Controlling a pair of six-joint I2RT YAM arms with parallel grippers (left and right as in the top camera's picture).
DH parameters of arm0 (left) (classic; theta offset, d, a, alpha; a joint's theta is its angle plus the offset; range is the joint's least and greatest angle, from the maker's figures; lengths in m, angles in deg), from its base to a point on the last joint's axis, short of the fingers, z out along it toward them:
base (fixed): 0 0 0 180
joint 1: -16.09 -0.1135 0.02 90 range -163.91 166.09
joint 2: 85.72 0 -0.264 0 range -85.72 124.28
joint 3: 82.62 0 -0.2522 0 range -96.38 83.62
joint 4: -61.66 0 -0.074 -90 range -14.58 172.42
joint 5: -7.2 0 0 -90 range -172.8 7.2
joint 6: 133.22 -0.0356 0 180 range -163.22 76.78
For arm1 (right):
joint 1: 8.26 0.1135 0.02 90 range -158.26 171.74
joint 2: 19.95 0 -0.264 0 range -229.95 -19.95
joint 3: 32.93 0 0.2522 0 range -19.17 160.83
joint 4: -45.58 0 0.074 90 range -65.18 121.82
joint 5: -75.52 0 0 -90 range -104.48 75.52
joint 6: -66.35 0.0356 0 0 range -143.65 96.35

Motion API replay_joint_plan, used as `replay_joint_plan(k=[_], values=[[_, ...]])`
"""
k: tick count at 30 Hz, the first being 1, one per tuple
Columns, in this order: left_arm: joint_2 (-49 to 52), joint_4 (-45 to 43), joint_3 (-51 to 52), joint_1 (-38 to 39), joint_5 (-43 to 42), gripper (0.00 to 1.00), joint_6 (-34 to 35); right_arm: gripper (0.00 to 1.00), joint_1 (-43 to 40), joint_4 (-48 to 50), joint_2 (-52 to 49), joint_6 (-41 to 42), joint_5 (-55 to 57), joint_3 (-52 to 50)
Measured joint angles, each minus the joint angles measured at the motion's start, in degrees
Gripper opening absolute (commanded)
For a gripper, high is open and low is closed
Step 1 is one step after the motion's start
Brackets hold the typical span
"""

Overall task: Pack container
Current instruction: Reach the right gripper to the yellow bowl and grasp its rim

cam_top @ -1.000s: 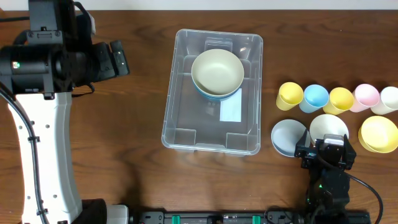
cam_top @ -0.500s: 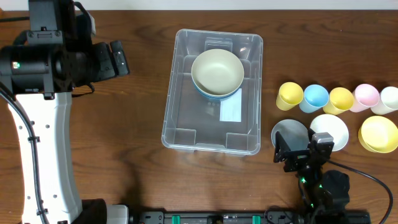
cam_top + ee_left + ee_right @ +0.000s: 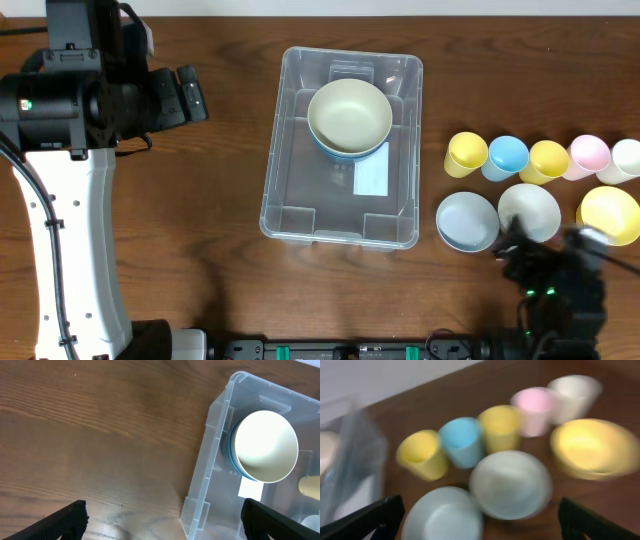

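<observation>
Packing under way: the container (image 3: 300,190) sits mid-table (image 3: 200,230), stacked bowls (image 3: 349,115) inside. My right claw (image 3: 480,509), spread and empty, hangs blurred over the loose bowls to the container's right. The left claw (image 3: 162,509), also spread, idles. Next, I judge, comes a careful pinch on the yellow bowl rim.

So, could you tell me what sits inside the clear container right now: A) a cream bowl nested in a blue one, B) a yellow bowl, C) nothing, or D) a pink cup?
A: the container holds a cream bowl nested in a blue bowl, while the pink cup and yellow bowl stand outside it.
</observation>
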Motion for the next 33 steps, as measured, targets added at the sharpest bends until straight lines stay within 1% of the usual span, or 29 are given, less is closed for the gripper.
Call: replay_joint_plan(k=[3,9,11,14,16,19,23,25,31,33], values=[[0.0,-0.02,0.0,0.0,0.02,0.98,-0.02,0.99,-3.15,-0.74,-6.75,0.61,3.21,5.66],[0.0,-0.04,0.0,0.0,0.02,0.98,-0.02,0.99,-11.17,0.26,-23.04,2.69,5.77,11.34],[0.0,0.0,0.0,0.0,0.02,0.98,-0.02,0.99,-14.25,1.09,-28.57,3.54,4.33,13.05],[0.0,0.0,0.0,0.0,0.02,0.98,-0.02,0.99,-17.2,2.91,-35.56,4.11,-2.97,14.88],[0.0,0.0,0.0,0.0,0.02,0.98,-0.02,0.99,-17.75,2.75,-38.16,4.07,-6.38,15.21],[0.0,0.0,0.0,0.0,0.02,0.98,-0.02,0.99,-19.37,1.25,-42.03,6.38,-7.19,15.34],[0.0,0.0,0.0,0.0,0.02,0.98,-0.02,0.99,-25.64,1.07,-47.17,11.26,-7.13,15.39],[0.0,0.0,0.0,0.0,0.02,0.98,-0.02,0.99,-30.16,1.84,-49.92,13.14,-7.8,15.39],[0.0,0.0,0.0,0.0,0.02,0.98,-0.02,0.99,-41.48,3.78,-56.72,15.37,-12.07,15.43],[0.0,0.0,0.0,0.0,0.02,0.98,-0.02,0.99,-43.52,4.74,-58.05,15.56,-12.79,15.43]])
